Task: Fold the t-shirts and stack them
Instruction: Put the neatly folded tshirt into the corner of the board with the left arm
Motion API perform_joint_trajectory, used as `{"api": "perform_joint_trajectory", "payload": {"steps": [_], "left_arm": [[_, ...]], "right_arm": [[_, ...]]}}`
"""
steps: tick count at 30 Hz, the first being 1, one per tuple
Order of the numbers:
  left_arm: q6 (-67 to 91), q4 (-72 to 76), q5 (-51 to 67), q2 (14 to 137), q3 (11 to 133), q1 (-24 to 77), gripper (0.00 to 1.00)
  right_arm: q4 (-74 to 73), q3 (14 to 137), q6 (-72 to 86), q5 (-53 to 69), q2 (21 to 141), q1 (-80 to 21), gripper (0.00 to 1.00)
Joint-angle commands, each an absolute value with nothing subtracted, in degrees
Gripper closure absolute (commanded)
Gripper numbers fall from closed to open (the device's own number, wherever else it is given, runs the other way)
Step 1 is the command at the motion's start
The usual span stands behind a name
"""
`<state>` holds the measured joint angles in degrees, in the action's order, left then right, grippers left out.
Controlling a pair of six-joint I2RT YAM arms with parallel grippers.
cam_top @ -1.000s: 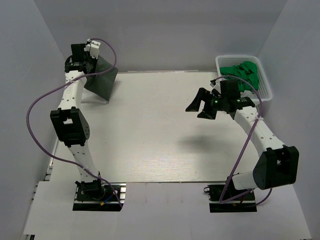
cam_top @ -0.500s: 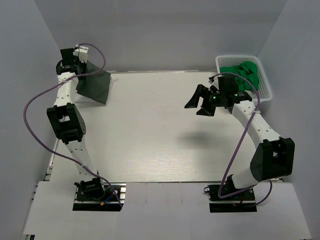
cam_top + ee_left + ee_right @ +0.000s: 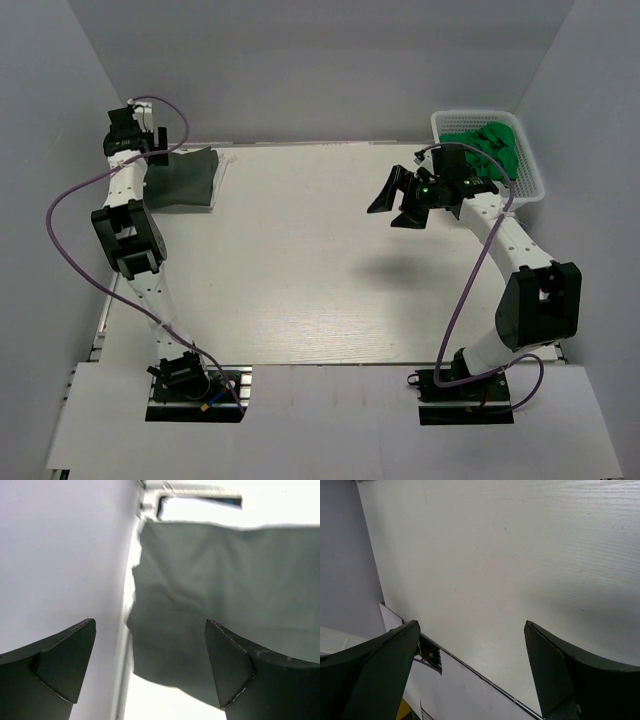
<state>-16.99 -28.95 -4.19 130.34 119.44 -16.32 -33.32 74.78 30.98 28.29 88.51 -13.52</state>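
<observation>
A dark olive-grey t-shirt [image 3: 186,180], folded into a rough rectangle, lies at the table's far left corner; it fills much of the left wrist view [image 3: 225,590]. My left gripper [image 3: 152,155] hangs just above its left edge, by the left wall. Its jaws [image 3: 150,627] are wide open and hold nothing. My right gripper [image 3: 392,212] hovers open above the bare table at the right, well away from the shirt. Only tabletop, the table's edge and part of the white ledge beyond it show between its fingers [image 3: 470,630].
A white basket [image 3: 528,170] with green cloth [image 3: 490,145] in it stands at the far right corner, just behind the right arm. Grey walls close the table on the left, back and right. A purple cable loops beside each arm.
The left gripper has opened and let go of the dark t-shirt, which has dropped from hanging to lying on the table. The left arm moved toward the left wall; the right gripper drifted slightly back.
</observation>
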Motion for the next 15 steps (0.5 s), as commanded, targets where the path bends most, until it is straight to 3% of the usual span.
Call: {"api": "perform_joint_trajectory", "payload": {"steps": [1,8,15], "left_arm": [[-14.2,-26.0,-2.4,126.7,122.6,-17.1,0.00],[-11.7,-27.6,5.2,124.5,119.2,-15.2,0.00],[2.2,-38.1,19.9,115.4,119.0,-11.6,0.00]], "right_arm": [[-32.5,76.4,31.0,29.6,88.3,-13.5,0.09],[-31.9,74.9,29.5,30.6,87.4,-13.6,0.09],[-28.7,67.3,26.0,24.2,80.3,-13.9,0.09]]}}
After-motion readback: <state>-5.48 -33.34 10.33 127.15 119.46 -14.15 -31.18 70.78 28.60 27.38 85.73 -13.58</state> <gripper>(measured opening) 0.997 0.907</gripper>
